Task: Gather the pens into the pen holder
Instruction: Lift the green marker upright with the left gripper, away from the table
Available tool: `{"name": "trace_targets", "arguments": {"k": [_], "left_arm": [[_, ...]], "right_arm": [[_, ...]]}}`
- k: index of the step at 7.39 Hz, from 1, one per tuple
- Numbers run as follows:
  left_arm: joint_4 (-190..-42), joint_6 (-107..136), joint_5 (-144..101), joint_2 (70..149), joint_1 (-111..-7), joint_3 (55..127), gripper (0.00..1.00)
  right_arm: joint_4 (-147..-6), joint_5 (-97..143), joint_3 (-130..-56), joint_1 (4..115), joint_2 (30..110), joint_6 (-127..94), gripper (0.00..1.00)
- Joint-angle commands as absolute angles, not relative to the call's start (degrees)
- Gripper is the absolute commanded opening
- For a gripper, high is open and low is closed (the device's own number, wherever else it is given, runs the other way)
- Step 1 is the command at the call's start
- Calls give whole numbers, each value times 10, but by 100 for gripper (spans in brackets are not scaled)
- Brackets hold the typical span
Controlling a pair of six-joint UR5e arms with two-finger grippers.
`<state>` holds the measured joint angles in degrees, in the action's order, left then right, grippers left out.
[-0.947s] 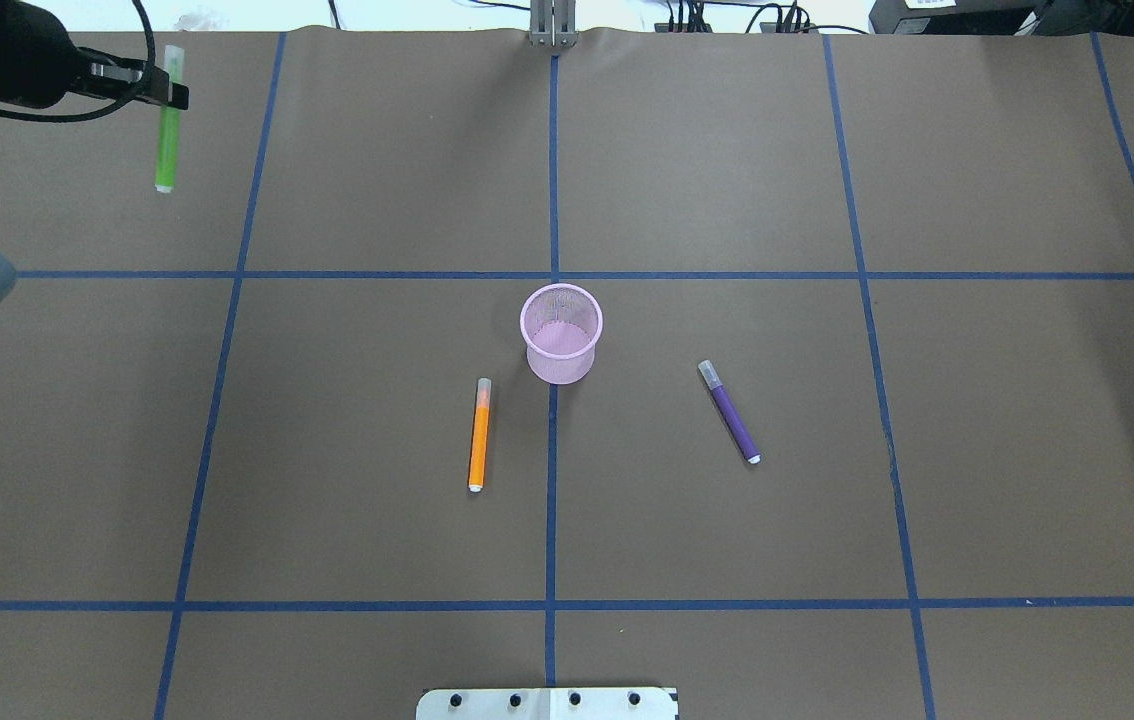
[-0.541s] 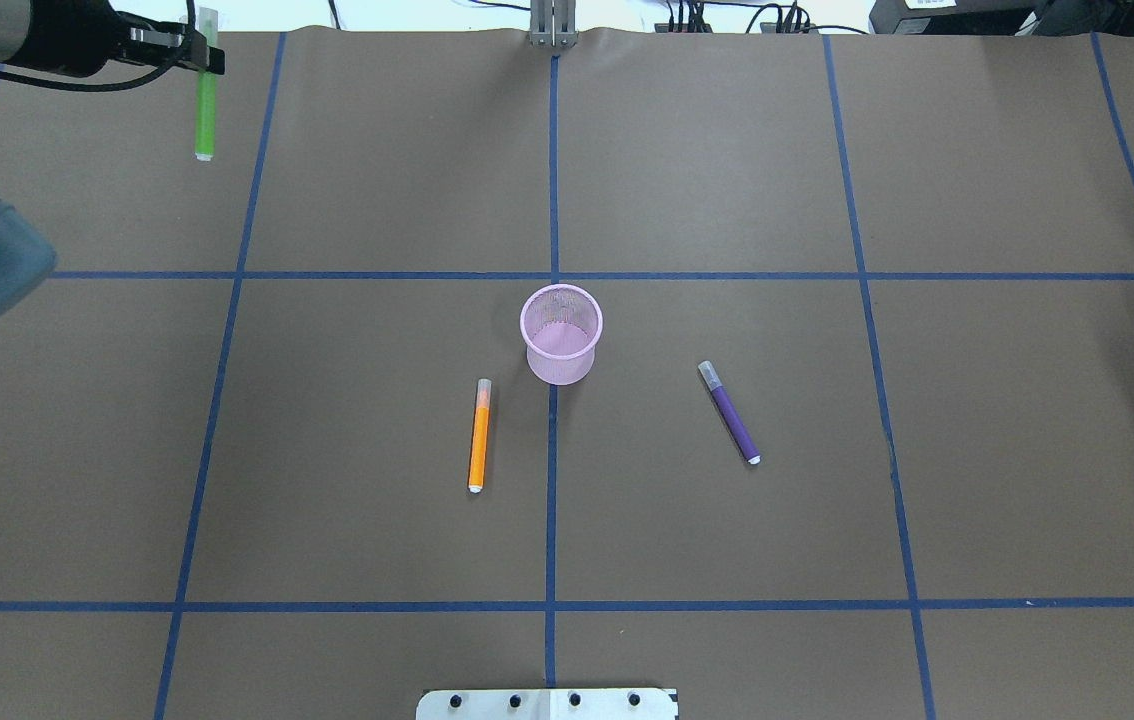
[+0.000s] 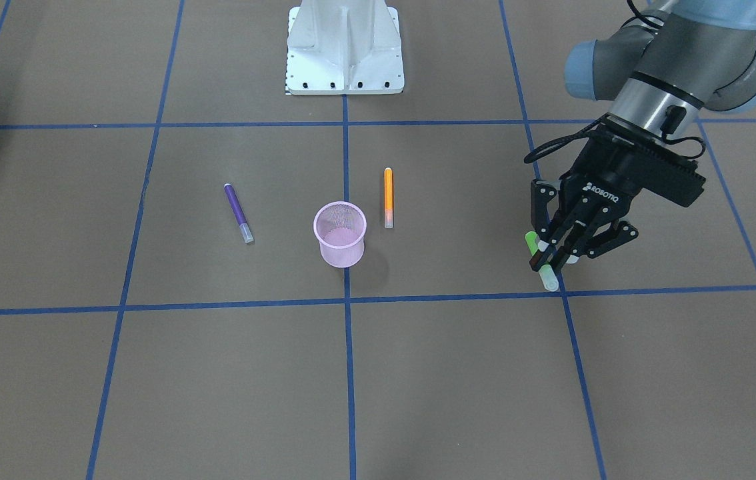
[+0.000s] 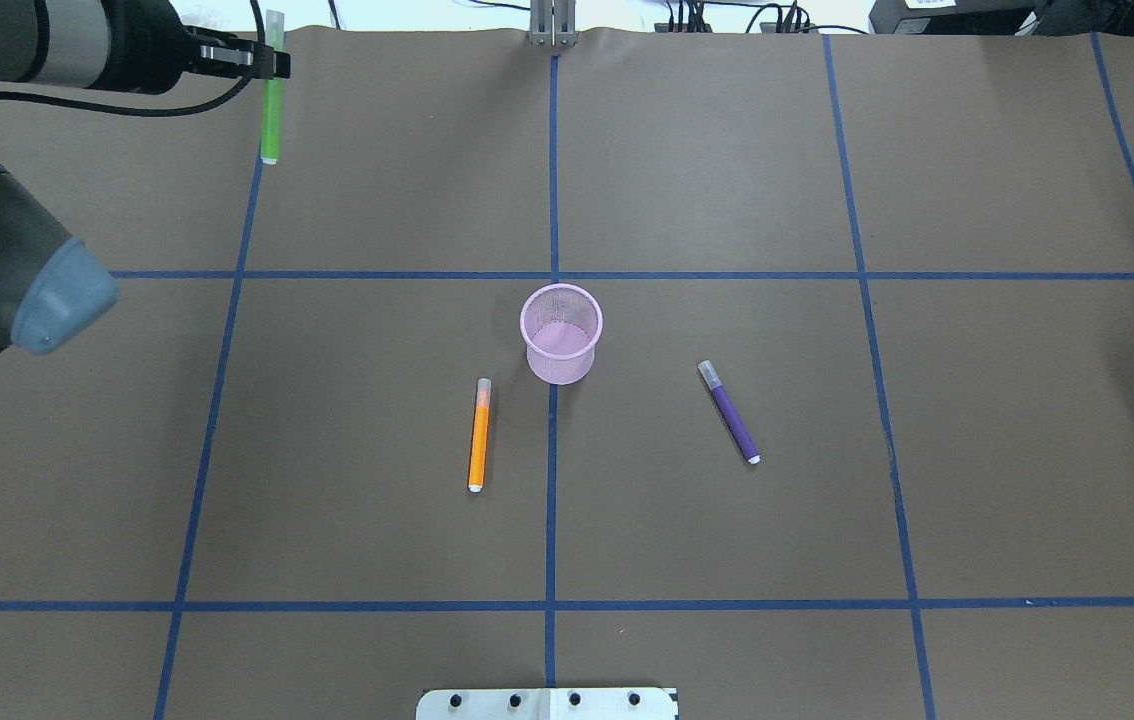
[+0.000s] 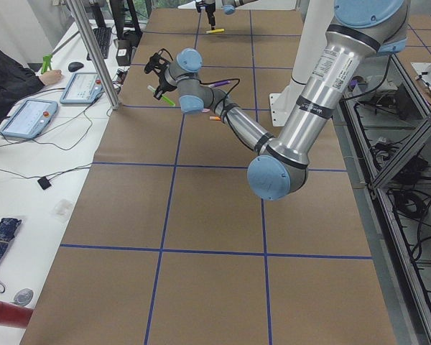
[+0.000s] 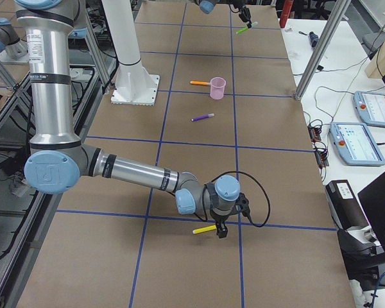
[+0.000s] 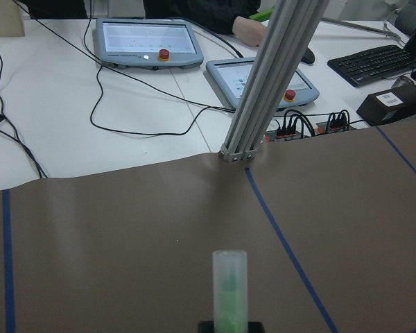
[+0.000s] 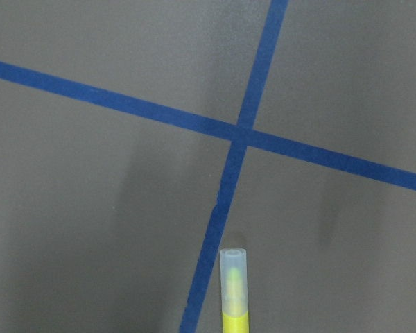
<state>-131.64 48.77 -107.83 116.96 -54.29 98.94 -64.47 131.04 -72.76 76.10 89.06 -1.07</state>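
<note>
The left gripper (image 3: pixel 550 257) has its fingers closed on the green pen (image 4: pixel 271 115), pinching it near the capped end. It holds the pen clear of the table (image 4: pixel 827 500), close to the far edge and toward the far left corner. The pen looks tilted rather than upright.

The pen holder (image 4: pixel 559 366) stands upright at the table's centre with no pen showing in it. The orange pen (image 4: pixel 478 440) lies just beside it on the robot's left, and the purple pen (image 4: pixel 733 420) lies a little further off on the right.

The step in hand looks like carrying the first pen to the holder. The next move calls for a sweep in toward the centre, then turning the pen upright over the holder's narrow mouth before letting go.

The right gripper (image 6: pixel 219 227) sits low near the table's right end with a yellow pen (image 8: pixel 234 295) at its tip. Whether that pen is gripped yet, I cannot tell.
</note>
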Motion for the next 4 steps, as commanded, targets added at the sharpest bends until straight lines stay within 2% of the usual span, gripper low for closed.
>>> {"name": "trace_targets", "arguments": {"k": [1,4], "left_arm": [[-1325,488,-1062,1172,-527,988,0],[-1323,487,-1062,1175,-519,986,0]], "right_arm": [[-644,1308,-725,754,890,-7,97],[-602,1305,-696,753,889,-5,92]]}}
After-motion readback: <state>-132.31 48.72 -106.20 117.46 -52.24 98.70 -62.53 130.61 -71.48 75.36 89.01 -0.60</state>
